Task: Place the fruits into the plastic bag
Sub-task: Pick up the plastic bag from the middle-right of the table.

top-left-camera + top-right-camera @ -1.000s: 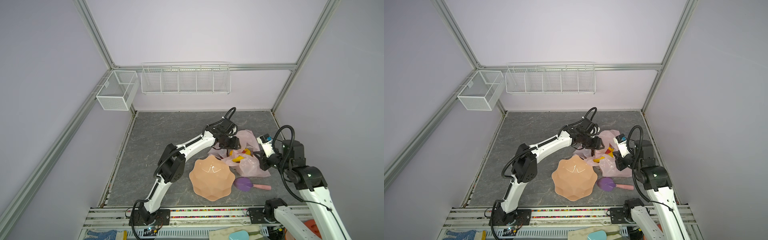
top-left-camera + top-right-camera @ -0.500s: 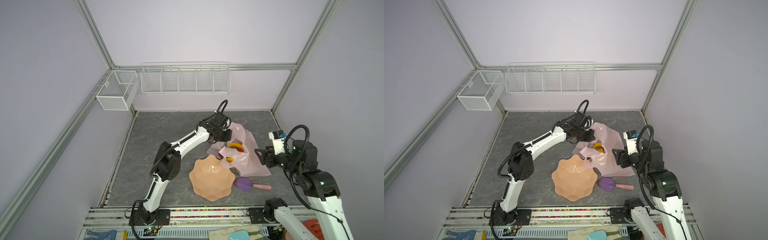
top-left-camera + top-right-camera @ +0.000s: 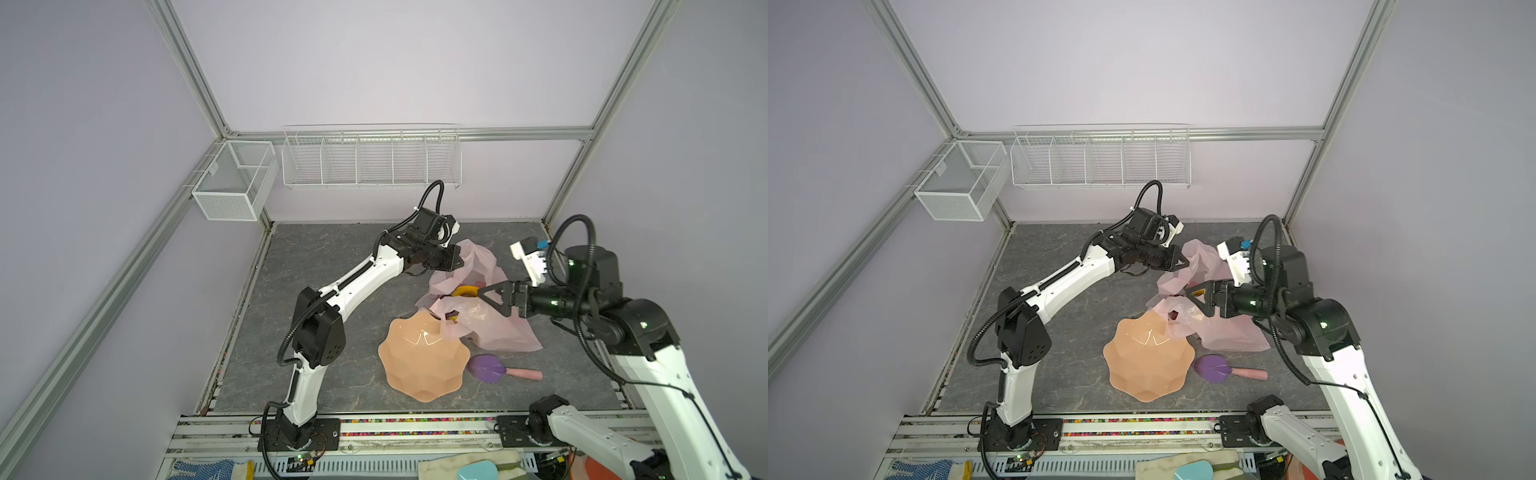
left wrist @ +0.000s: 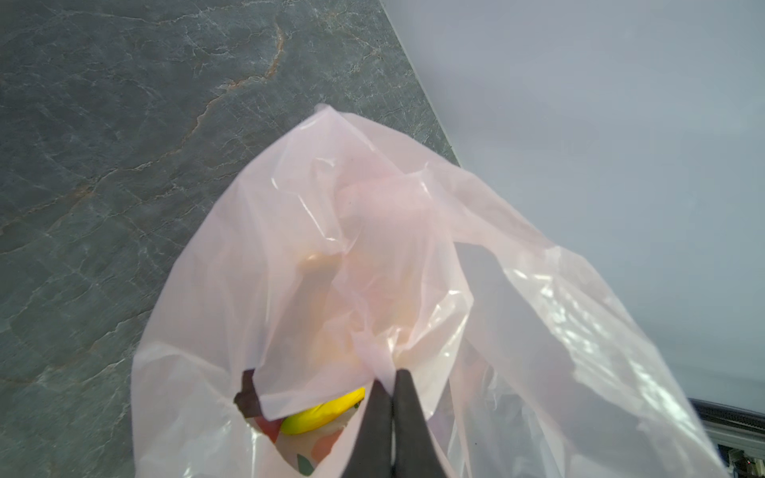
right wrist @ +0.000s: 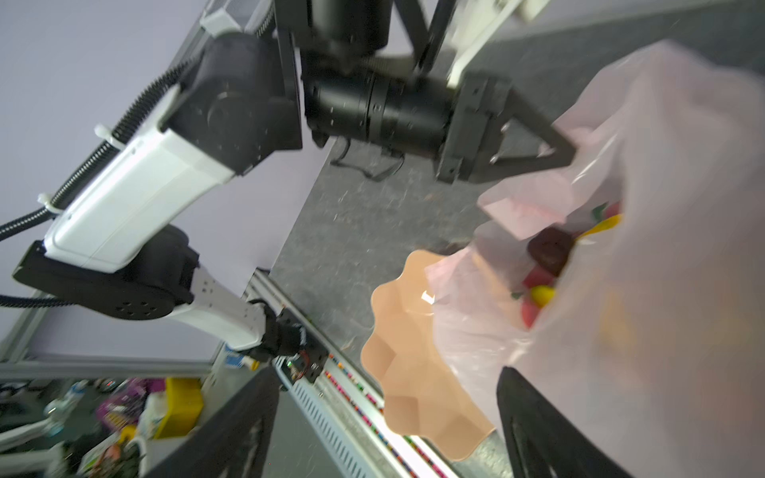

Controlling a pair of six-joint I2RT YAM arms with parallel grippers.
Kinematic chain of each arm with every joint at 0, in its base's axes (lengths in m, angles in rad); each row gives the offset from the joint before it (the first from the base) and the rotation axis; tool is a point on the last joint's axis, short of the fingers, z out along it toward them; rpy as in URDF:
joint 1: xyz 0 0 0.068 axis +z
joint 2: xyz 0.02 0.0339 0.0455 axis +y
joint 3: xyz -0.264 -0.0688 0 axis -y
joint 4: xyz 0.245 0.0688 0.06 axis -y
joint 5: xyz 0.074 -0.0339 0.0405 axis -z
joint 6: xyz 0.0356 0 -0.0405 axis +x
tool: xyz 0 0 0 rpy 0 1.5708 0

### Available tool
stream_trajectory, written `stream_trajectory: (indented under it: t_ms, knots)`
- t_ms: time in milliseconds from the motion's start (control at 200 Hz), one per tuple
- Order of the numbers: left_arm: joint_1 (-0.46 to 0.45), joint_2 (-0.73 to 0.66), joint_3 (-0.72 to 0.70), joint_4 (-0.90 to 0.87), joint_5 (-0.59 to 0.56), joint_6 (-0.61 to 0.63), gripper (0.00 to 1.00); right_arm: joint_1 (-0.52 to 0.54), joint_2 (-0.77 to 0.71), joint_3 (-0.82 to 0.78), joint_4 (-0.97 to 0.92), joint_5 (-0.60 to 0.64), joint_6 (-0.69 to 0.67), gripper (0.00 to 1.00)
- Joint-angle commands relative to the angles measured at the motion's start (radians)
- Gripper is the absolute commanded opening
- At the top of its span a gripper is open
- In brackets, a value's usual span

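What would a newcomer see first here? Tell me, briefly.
The pale pink plastic bag stands out, right of centre on the table, with the left gripper pinched shut on its rim, holding it up. The right gripper stands open at the bag's mouth, where a yellow banana shows; the peach bowl in front looks empty.

Peach scalloped bowl [image 3: 419, 368] — purple paddle [image 3: 487, 368] just beside it, wire rack [image 3: 371, 160] on back wall
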Motion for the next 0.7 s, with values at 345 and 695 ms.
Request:
stream_trajectory:
  t_ms: [345,695]
  knots:
    - [0.030,-0.001,0.043,-0.103,0.036,0.082,0.00,0.333,0.044,-0.057,-0.058,0.391,0.630,0.85]
    - [0.030,-0.031,0.011,-0.136,0.030,0.109,0.00,0.469,0.164,-0.062,0.079,0.488,0.897,0.81]
